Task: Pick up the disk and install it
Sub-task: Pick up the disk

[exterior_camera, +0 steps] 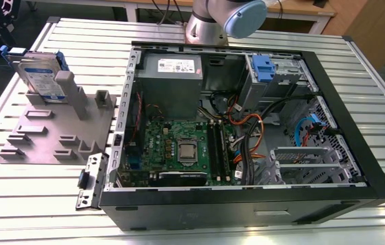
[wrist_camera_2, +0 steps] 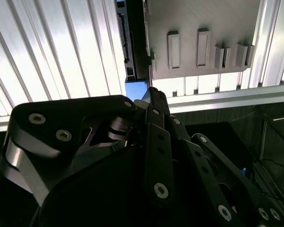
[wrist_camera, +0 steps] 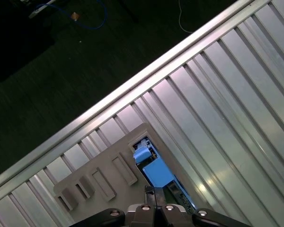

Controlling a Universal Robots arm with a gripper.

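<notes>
The disk (exterior_camera: 41, 76) stands on edge in a slot of the grey fixture plate (exterior_camera: 49, 133) at the exterior view's left, silver with a white-and-blue label and blue rails. In the first wrist view I look down on its blue top rail (wrist_camera: 154, 170), with my gripper (wrist_camera: 156, 191) just above it. The fingers are pressed together with nothing between them. In the second wrist view the disk's edge (wrist_camera_2: 128, 47) and blue rail end lie just past my gripper's tip (wrist_camera_2: 151, 92).
An open black computer case (exterior_camera: 247, 201) lies on the slatted aluminium table (exterior_camera: 35, 204), to the right of the fixture in the exterior view. Inside are a motherboard (exterior_camera: 178, 148), a grey power-supply box (exterior_camera: 172, 81), cables and a drive bay with a blue latch (exterior_camera: 263, 69). The arm's elbow (exterior_camera: 243, 15) rises behind the case.
</notes>
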